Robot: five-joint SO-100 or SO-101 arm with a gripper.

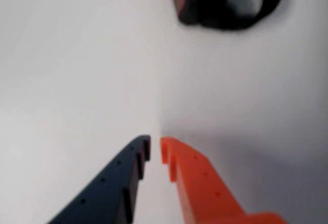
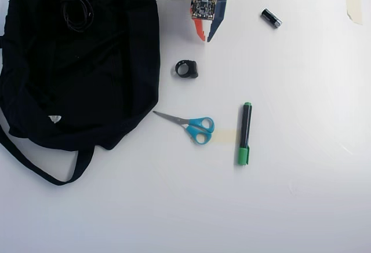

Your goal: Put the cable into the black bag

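Thin black cable, wound into a small loose loop, lying on top of the black bag near its upper left part in the overhead view. Hard to separate from the dark fabric beneath; only the glossy curve of the cord picked out, with a short strand running up and right from the loop. Bag itself large, floppy and black, filling the left side of that view, with a small white tag low on its fabric and a long black strap curving out below onto the white table.

Gripper at the top centre of the overhead view, pointing down the picture, well apart from the bag and the cable. One orange finger, one dark finger. In the wrist view the gripper seen from behind, tips nearly together with only a narrow slit of table between them; nothing pinched, nothing touched. Bare white surface under the tips.

Just below the gripper in the overhead view, a small black ring-shaped clip, free on the table; the same dark blurred shape at the top edge of the wrist view. Further down, scissors with blue handles, blades pointing toward the bag. To their right a green-and-black marker, lying roughly upright in the picture. Near the top right, a small black cylinder, like a battery, tilted.
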